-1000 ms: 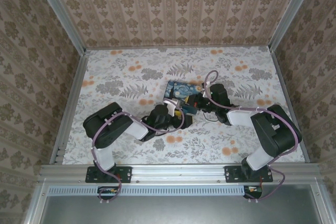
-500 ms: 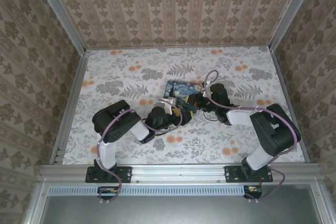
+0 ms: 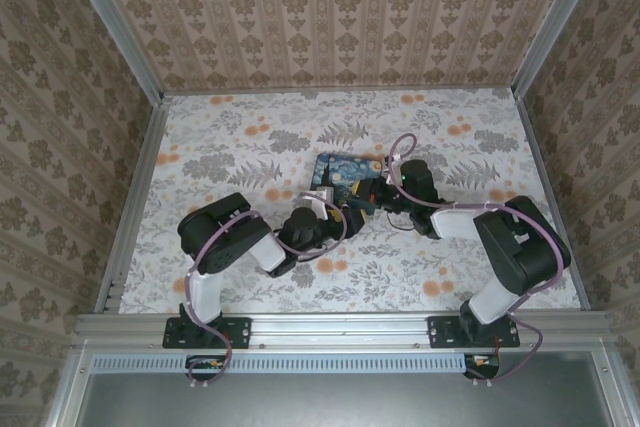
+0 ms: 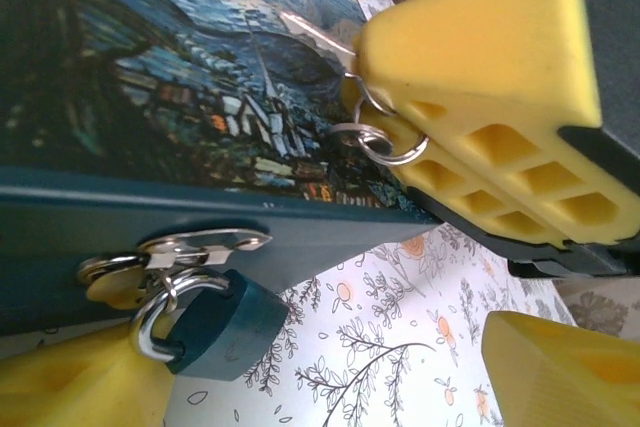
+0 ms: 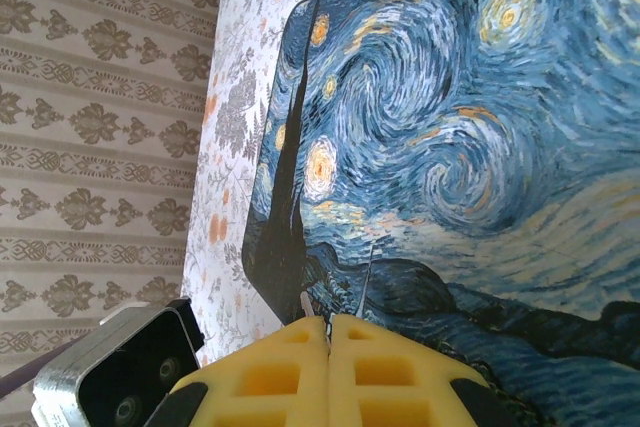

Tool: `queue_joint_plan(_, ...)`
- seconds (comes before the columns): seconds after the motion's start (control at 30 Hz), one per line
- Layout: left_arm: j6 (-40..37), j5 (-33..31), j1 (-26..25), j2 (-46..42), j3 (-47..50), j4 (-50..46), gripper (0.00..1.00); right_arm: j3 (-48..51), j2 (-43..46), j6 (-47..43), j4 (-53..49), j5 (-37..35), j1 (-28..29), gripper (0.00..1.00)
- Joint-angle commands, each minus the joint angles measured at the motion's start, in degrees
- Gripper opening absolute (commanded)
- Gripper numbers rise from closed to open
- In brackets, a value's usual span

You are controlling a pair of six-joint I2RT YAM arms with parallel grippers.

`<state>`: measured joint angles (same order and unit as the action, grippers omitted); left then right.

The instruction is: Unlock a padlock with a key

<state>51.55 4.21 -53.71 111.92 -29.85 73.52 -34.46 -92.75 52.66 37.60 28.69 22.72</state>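
While your right tool [image 4: 368, 97] has its yellow pads [image 4: 470, 37] pressed flat together, it is holding the key [image 4: 312, 31] by the head, so the thin silver blade sticks out past the pad tips over the painted lid of the box [image 4: 150, 77]. A small wire key ring [image 4: 390, 147] hangs out from between the same pads, just under the blade. In the right wrist view you see those pads closed with no gap, and a slim sliver of metal pokes from them above the swirled night-sky painting. The padlock [image 4: 220, 322] hangs at the front wall of the box, below the lid edge, with its silver shackle [image 4: 150, 332] looped through the metal hasp [image 4: 205, 242]. Its teal body is tilted down towards the floral worktop [image 4: 400, 327]. The key blade is well above the padlock and apart from it. Your left tool [image 4: 310, 382] stands wide: one of its fingers [image 4: 70, 387] sits right against the padlock's shackle side, while the other is far off across the worktop, not touching the lock. From the top view, both tools meet at the near side of the box, around the middle of the worktop.
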Motion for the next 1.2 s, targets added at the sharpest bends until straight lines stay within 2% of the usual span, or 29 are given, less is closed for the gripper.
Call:
queue_joint_plan(0.0,2.72,-2.05,-0.72,0.75,0.42,0.9,0.75,1.2,-1.59,0.16,-0.87,-0.39,-0.13,0.0)
queue_joint_plan(0.23,4.34,-4.24,-1.11,1.81,-0.2,1.0,0.6,1.56,-1.91,0.5,-0.1,-0.12,-0.13,0.0)
queue_joint_plan(0.4,5.09,-5.63,-1.23,2.2,-0.49,0.95,0.58,1.76,-2.42,0.6,0.57,-0.03,-0.17,0.0)
queue_joint_plan(0.83,6.37,-7.55,-1.37,3.12,-0.58,0.98,0.45,2.4,-3.16,1.03,1.86,0.33,-0.24,0.0)
queue_joint_plan(1.03,6.46,-8.42,-1.38,3.03,-0.26,0.96,0.36,2.47,-3.45,1.11,2.2,0.58,-0.47,0.0)
queue_joint_plan(1.17,6.36,-8.58,-1.31,2.95,-0.13,0.98,0.34,2.38,-3.61,1.12,2.38,0.81,-0.62,0.0)
